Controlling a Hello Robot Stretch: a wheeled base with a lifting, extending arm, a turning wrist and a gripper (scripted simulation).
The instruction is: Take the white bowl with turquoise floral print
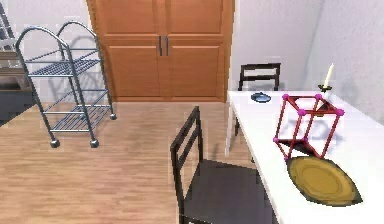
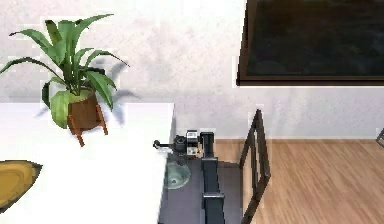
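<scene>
table (image 1: 258, 125) is running along the forward view's right, with a dark chair (image 1: 205, 170) standing at its near edge and open wood floor lying to the left. blue-and-white bowl (image 1: 262, 97) is sitting at the table's far end, past the pink wire frame (image 1: 308, 125) and golden dish (image 1: 322, 180). gripper (image 2: 160, 146) is hovering at the table's edge in the arm side view, with a pale turquoise bowl lying just below it; whether it is holding anything cannot be told.
</scene>
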